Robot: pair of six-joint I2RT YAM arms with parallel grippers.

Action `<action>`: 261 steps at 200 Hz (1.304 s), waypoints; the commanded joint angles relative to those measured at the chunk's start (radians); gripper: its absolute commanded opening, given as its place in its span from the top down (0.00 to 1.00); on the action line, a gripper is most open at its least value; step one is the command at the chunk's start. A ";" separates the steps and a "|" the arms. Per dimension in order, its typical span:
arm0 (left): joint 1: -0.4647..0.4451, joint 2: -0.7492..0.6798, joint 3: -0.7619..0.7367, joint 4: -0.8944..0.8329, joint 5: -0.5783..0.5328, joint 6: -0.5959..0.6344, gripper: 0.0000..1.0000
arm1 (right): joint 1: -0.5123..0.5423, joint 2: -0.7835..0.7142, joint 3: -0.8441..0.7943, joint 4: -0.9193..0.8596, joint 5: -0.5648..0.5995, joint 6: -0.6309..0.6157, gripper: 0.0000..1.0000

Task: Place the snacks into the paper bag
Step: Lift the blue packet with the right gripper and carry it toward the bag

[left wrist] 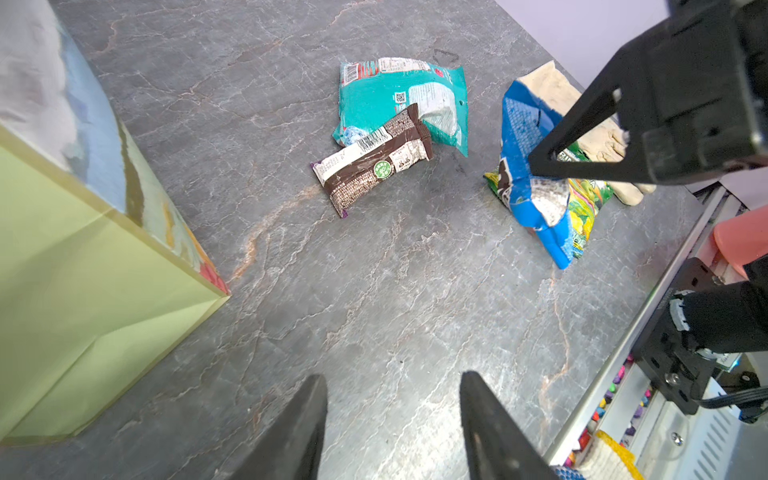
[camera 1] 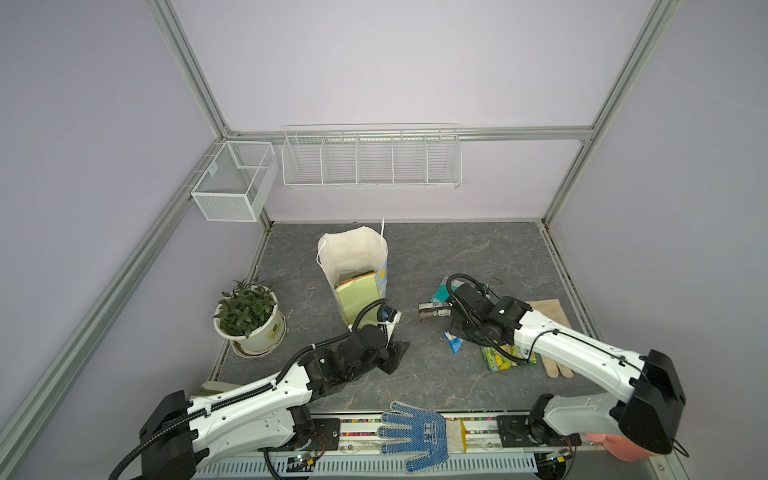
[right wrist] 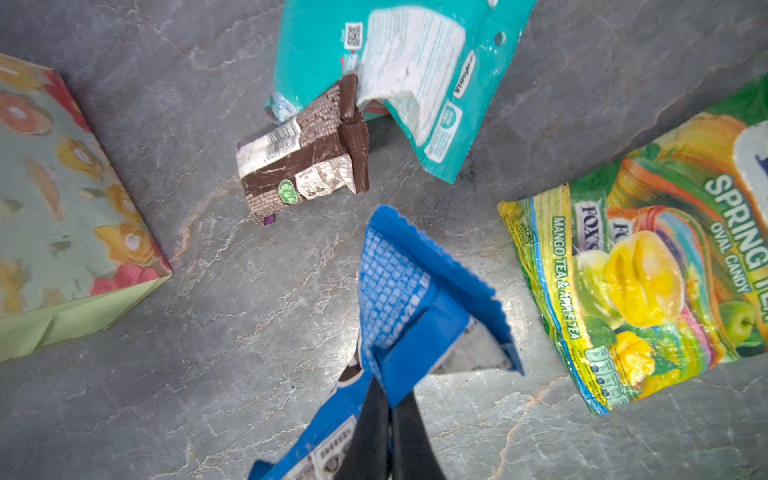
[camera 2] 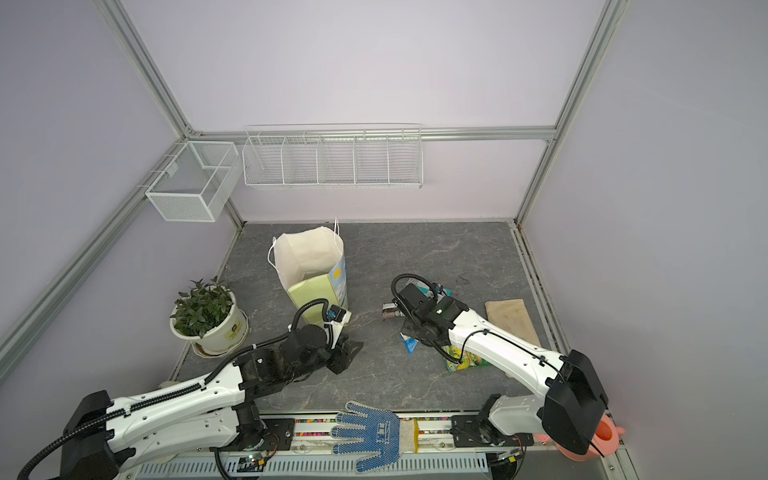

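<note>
My right pincer (right wrist: 388, 390) is pressed together on the blue packet (right wrist: 399, 299), pinching it near the middle so that its crimped end stands up past the fingertips. In the left wrist view the packet hangs from the pincer's tip in front of the yellow-green candy packet (left wrist: 586, 208). I cannot tell whether its lower end touches the tabletop (camera 1: 457, 249).

Just beside the pinched packet the yellow-green candy packet (right wrist: 648, 282) lies flat with its printed face up. A little farther out the brown bar (right wrist: 303, 166) lies with one end resting on a corner of the teal packet (right wrist: 316, 62). A cream glove (camera 1: 548, 316) lies partly under my right arm, near the tabletop's right edge.

My left pincer (left wrist: 393, 374) is spread and pinches nothing. It hangs low over bare tabletop, just beside the foot of the paper bag (camera 1: 359, 297).

The bag stands upright and open, left of the loose snacks, its pale green side panel facing me. A few packets (camera 1: 357, 276) show at its bottom. A potted plant (camera 1: 247, 316) stands to the bag's left. A blue dotted glove (camera 1: 415, 432) lies across the front rail between the arm bases.
</note>
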 commanded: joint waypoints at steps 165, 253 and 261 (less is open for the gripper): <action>-0.105 0.173 -0.047 0.149 -0.011 -0.070 0.48 | 0.008 -0.155 0.253 0.046 0.069 -0.385 0.93; -0.125 0.155 -0.069 0.161 -0.031 -0.079 0.48 | 0.012 -0.110 0.432 0.105 -0.029 -0.513 0.93; -0.126 0.153 -0.072 0.163 -0.033 -0.081 0.48 | 0.014 -0.100 0.450 0.108 -0.041 -0.522 0.93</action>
